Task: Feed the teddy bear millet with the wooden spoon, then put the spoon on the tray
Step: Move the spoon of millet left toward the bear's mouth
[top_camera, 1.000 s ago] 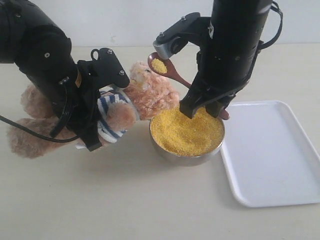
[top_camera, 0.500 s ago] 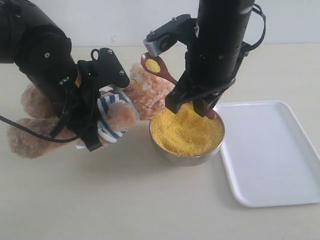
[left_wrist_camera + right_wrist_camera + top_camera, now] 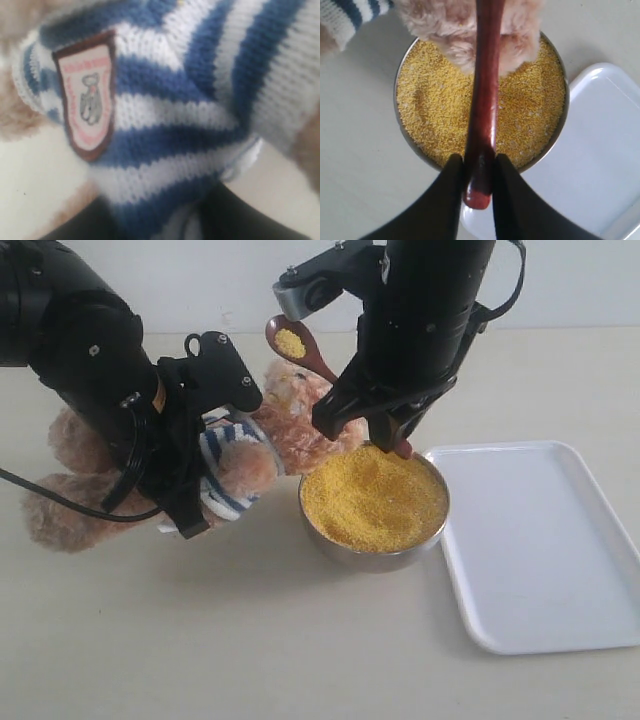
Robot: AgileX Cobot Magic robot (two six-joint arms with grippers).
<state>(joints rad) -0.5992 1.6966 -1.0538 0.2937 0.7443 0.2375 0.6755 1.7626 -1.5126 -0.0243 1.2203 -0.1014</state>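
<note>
Since a second ago the right arm has climbed and swung toward 10 o'clock. The wooden spoon (image 3: pixel 300 348), its scoop loaded with grain, now rides above the head of the teddy bear (image 3: pixel 290 425) rather than beside it. The steel bowl (image 3: pixel 375 558) of millet (image 3: pixel 372 495) sits at centre. The tray (image 3: pixel 540 550) lies just beside it at 3 o'clock and the bear at 9 o'clock, its face partly hidden by the right arm. The right gripper (image 3: pixel 479 172) is clamped on the spoon's handle end. The left gripper (image 3: pixel 212 450) pinches the bear's striped torso.

Glossy black arms (image 3: pixel 80 350), thin black cable (image 3: pixel 45 502), grey wrist block (image 3: pixel 298 286)
</note>
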